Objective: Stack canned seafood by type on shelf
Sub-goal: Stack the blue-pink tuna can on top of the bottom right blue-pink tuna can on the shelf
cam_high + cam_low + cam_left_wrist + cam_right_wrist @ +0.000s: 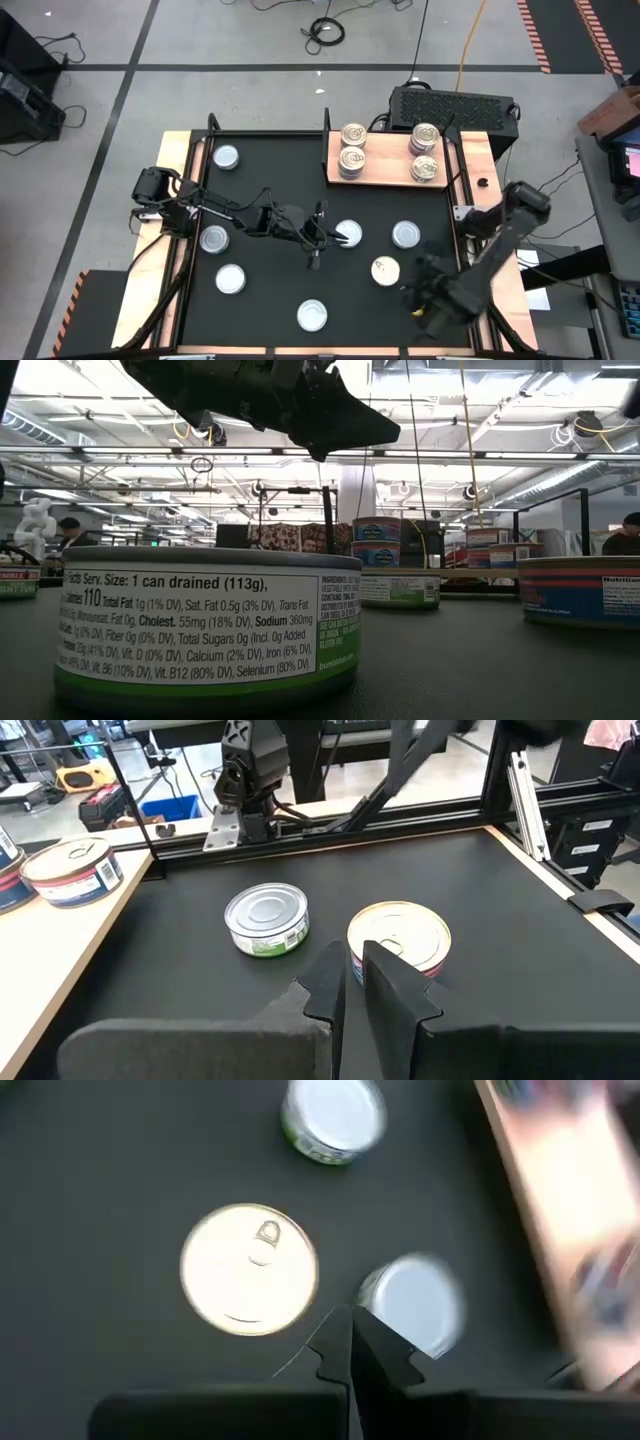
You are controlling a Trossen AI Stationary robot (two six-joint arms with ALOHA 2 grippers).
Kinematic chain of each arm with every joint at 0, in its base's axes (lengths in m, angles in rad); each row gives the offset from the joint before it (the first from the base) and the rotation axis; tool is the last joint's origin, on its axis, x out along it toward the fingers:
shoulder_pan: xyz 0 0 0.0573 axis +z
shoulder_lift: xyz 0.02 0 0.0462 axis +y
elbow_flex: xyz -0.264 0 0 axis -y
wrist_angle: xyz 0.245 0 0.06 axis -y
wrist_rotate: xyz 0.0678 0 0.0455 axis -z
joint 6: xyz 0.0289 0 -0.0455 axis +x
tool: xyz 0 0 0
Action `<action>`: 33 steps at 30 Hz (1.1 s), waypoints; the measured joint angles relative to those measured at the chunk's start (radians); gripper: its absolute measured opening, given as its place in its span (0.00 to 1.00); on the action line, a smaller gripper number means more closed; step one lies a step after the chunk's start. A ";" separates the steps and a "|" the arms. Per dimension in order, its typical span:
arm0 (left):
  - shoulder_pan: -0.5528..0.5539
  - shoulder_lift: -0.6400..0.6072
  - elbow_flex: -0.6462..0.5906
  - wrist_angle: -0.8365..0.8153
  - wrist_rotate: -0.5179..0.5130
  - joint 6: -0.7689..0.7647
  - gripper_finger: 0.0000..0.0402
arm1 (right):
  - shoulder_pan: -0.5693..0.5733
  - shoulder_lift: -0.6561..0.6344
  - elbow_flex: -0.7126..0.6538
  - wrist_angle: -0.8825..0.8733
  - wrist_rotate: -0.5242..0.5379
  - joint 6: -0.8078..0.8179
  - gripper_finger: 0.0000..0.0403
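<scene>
The left end effector (322, 238) is stretched over the middle of the black table (270, 180), its fingers drawn nearly together with only a thin slit between them, holding nothing; just off its tip at three o'clock lies a silver-lidded tin (347, 234), apart from the fingers as far as the high view shows. The right end effector (425, 268) hangs low over the table's four o'clock area, fingers fully together and empty, with a gold pull-tab tin (385, 270) just beside it at nine o'clock and another silver tin (406, 234) near at eleven o'clock.

The shelf (385, 172), a light wooden board, lies at the table's one o'clock corner; on it stand two groups of gold-lidded tins, one (352, 148) toward its nine o'clock end and one (425, 152) toward three o'clock, bare wood between them.

Loose silver tins lie around the table: one (226, 157) at ten o'clock, one (213, 238) at nine o'clock under the left arm, one (231, 279) at seven o'clock, one (312, 316) at six o'clock near the front edge; the low view shows this last tin's green-banded nutrition label up close.
</scene>
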 joint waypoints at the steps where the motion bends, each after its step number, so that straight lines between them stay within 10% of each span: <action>1: 0.000 0.000 0.000 0.000 0.000 0.000 0.11 | 0.031 -0.025 -0.035 0.020 0.007 0.155 0.00; 8: 0.000 0.000 0.000 0.011 0.000 -0.001 0.11 | 0.103 -0.111 -0.315 0.336 -0.084 0.868 0.00; 15: 0.000 0.000 0.000 0.022 0.000 -0.008 0.11 | 0.076 -0.118 -0.526 0.755 0.038 0.888 0.10; 27: 0.000 0.000 0.000 0.017 0.000 -0.004 0.11 | 0.037 -0.145 -0.546 0.722 0.040 0.888 0.50; 33: 0.000 0.000 0.000 0.007 0.000 -0.002 0.11 | 0.031 -0.144 -0.588 0.715 0.019 0.931 0.54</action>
